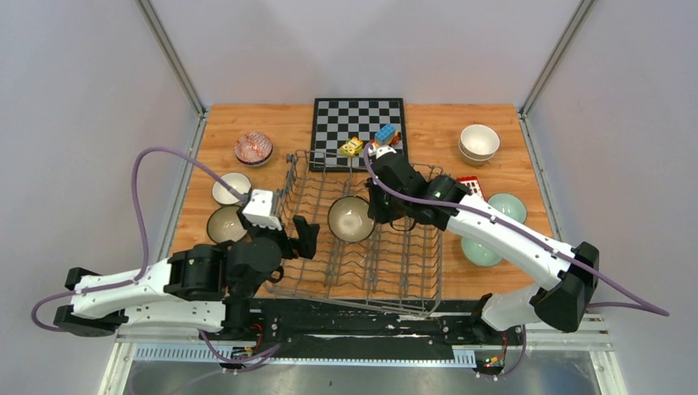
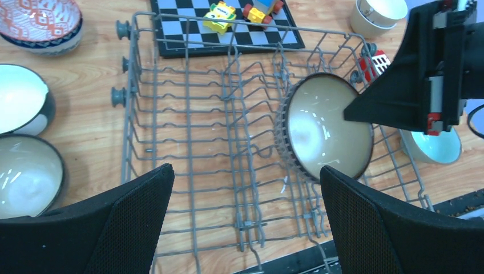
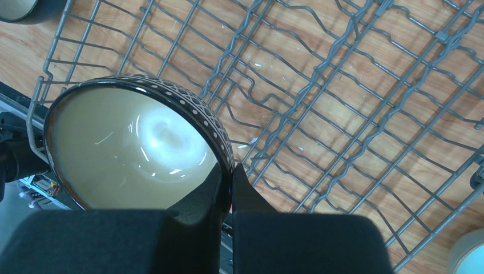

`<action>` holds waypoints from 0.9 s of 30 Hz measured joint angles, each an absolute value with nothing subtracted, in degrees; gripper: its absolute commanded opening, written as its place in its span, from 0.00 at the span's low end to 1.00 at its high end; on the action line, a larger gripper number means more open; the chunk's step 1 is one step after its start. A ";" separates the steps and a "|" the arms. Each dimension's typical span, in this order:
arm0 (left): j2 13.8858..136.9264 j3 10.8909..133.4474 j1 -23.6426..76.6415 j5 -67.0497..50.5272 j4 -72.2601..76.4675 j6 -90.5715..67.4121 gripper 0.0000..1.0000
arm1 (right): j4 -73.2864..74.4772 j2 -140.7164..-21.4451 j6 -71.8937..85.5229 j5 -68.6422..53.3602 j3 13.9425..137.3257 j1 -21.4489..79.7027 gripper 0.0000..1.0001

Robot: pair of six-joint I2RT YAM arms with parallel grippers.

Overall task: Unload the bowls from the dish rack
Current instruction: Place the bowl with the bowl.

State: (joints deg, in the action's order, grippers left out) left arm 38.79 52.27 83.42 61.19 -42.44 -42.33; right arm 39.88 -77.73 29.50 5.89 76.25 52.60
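At the centre of the top view, my right gripper (image 1: pixel 373 216) is clenched on the rim of a dark bowl (image 1: pixel 351 218) with a cream inside. The bowl is tilted on edge over the middle of the rack (image 1: pixel 362 276), and I cannot tell whether it rests on the wires. Lower left, my left gripper (image 1: pixel 296 239) hangs released with jaws wide at the rack's left edge, while on the table (image 1: pixel 444 123) an orange bowl (image 1: pixel 253 148), a white bowl (image 1: pixel 231 188) and a tan bowl (image 1: pixel 225 224) sit left of the rack, and a cream stack (image 1: pixel 479 141) and mint bowls (image 1: pixel 506 206) sit right of it.
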 measured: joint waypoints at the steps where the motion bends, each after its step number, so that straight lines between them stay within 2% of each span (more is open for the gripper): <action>1: 40.47 53.19 82.15 59.59 -41.63 -42.06 0.99 | 40.01 -78.11 29.50 6.15 76.64 52.77 0.00; 7: 48.80 55.61 78.02 50.98 -37.39 -40.58 0.88 | 40.27 -79.37 29.56 7.68 77.34 53.71 0.00; 11: 53.12 56.73 75.09 46.83 -37.50 -41.93 0.86 | 40.73 -79.46 29.91 9.17 77.43 54.15 0.00; 15: 55.57 57.47 72.82 44.07 -38.50 -43.77 0.89 | 41.93 -80.51 30.26 10.46 79.09 54.57 0.00; 20: 57.71 59.57 70.65 42.61 -40.60 -45.10 1.00 | 42.13 -81.41 30.44 10.83 80.99 55.00 0.00; 27: 58.15 60.23 68.16 42.59 -43.57 -47.37 1.00 | 42.28 -81.60 30.52 11.11 81.28 55.07 0.00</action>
State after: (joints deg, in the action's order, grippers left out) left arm 58.15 60.23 68.16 42.59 -43.57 -47.37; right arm 42.28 -81.60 30.52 11.11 81.28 55.07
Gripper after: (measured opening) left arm 0.997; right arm 0.043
